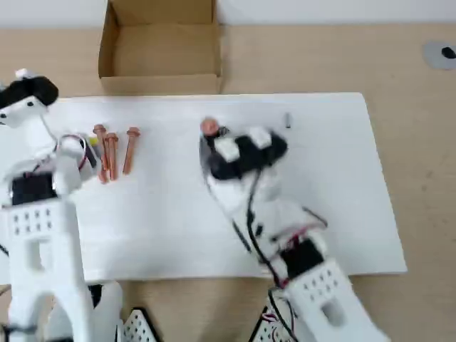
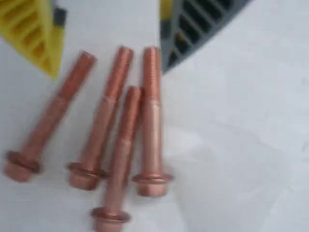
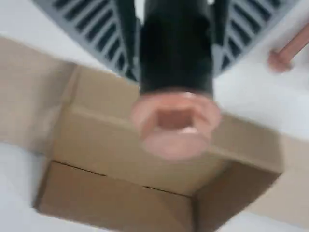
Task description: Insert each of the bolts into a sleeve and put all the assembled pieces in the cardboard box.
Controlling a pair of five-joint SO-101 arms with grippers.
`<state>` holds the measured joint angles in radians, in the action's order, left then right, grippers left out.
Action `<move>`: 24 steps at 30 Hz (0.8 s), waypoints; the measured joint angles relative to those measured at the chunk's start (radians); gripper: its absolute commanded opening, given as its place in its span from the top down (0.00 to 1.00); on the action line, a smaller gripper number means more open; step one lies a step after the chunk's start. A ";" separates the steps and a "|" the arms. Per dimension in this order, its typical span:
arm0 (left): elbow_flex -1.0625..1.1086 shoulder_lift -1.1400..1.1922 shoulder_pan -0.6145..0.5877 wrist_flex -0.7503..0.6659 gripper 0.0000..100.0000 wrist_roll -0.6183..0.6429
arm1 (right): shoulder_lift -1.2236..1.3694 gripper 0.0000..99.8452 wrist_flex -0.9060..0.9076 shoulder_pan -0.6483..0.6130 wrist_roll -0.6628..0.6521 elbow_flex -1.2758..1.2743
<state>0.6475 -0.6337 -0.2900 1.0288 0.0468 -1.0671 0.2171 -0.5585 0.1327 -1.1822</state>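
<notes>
The cardboard box (image 1: 164, 50) stands open just past the far edge of the white sheet (image 1: 335, 185), with bare sheet between it and the right gripper (image 3: 176, 72). That gripper, its arm stretched forward, is clenched on a black sleeve (image 3: 176, 43), and a copper bolt head (image 3: 175, 123) protrudes toward the box. The left gripper (image 2: 108, 63) hovers spread above four loose bolts (image 2: 116, 140), whose threaded ends lie nearest its fingers.

Looks like my robotics lab desk, wood tabletop (image 1: 406, 78) with cable port (image 1: 438, 53), white work sheet (image 1: 164, 214), exposed arm wiring (image 1: 251, 214)
</notes>
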 measured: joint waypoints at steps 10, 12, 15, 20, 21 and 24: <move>-0.147 0.279 -0.009 -0.023 0.85 0.015 | 0.973 0.99 0.114 0.074 0.080 0.868; -0.152 0.313 -0.009 -0.026 0.85 0.015 | 1.138 0.99 0.158 0.074 0.092 1.053; -0.153 0.356 -0.009 -0.026 0.85 0.015 | 1.373 0.99 0.203 0.074 0.100 1.312; -0.153 0.399 -0.009 -0.026 0.85 -0.009 | 1.708 0.99 0.278 0.075 0.103 1.723; -0.153 0.405 -0.009 -0.026 0.85 -0.015 | 1.771 0.99 0.293 0.075 0.103 1.806; -0.153 0.416 -0.009 -0.026 0.85 -0.035 | 1.935 0.99 0.345 0.080 0.103 2.039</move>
<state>0.4941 -0.2179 -0.2992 1.0027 0.0115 0.8677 0.5623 -0.4787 0.2355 0.8569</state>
